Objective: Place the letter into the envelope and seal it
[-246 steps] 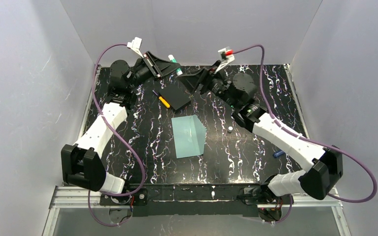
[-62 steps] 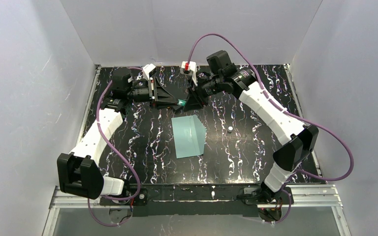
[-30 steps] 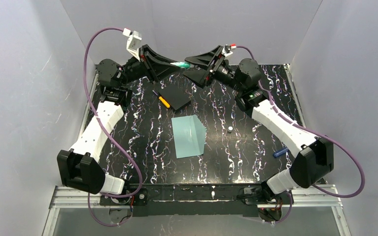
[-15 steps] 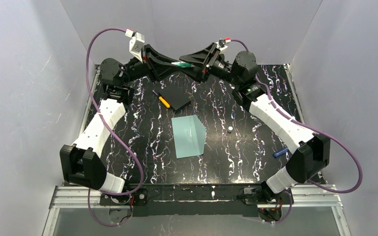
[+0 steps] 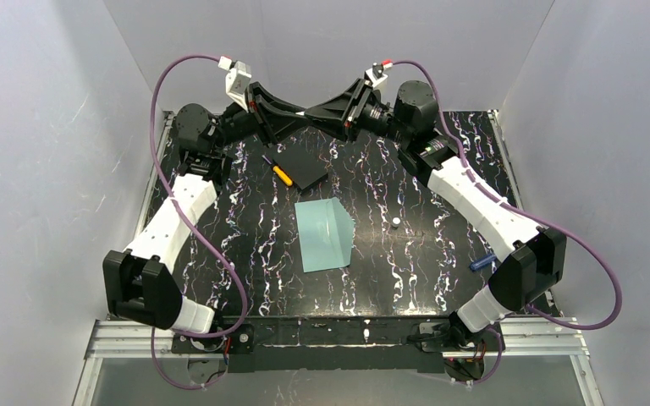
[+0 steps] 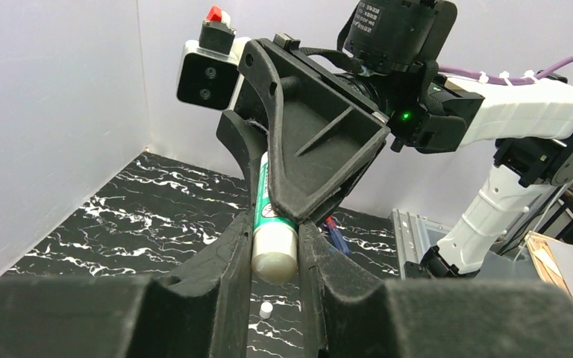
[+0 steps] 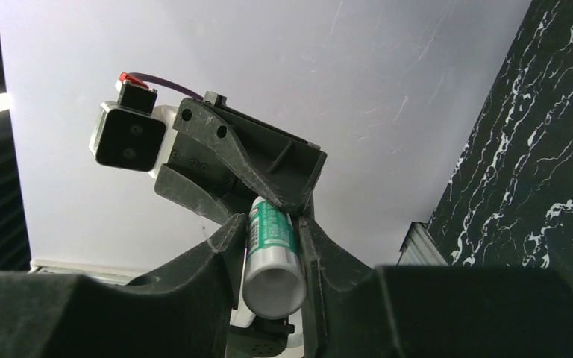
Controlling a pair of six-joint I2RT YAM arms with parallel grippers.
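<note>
1. Above the far edge of the table (image 5: 440,182), the two grippers met tip to tip in the air, with a glue stick (image 6: 274,250) between them.
2. The left gripper (image 6: 274,231) was clamped on one end of the stick; the left wrist view showed the tube wedged between its fingers.
3. The right gripper (image 7: 270,227) had its jaws close on either side of the other end. I could not tell whether they were pinching it yet.
4. The envelope (image 5: 326,234) lay flat at mid-table, well apart from both grippers. Its pointed flap faced right and did not look pressed down.
5. The letter showed in no view. It may have been inside the envelope already, but the pictures did not settle that.
6. A black pad (image 5: 302,167) lay beyond the envelope, with an orange-handled tool (image 5: 281,173) just beside it. A small white bit (image 5: 396,222) lay to the envelope's right, and a blue object (image 5: 479,263) lay near the right arm.
7. Judging by this, the work stood at the sealing stage: the stick was being handed from the left gripper to the right.
8. Left to do, as it seemed: open the stick, bring it down to the flap, spread glue, and fold and press the flap shut.
9. If the letter was not inside, it also had to go in first.
</note>
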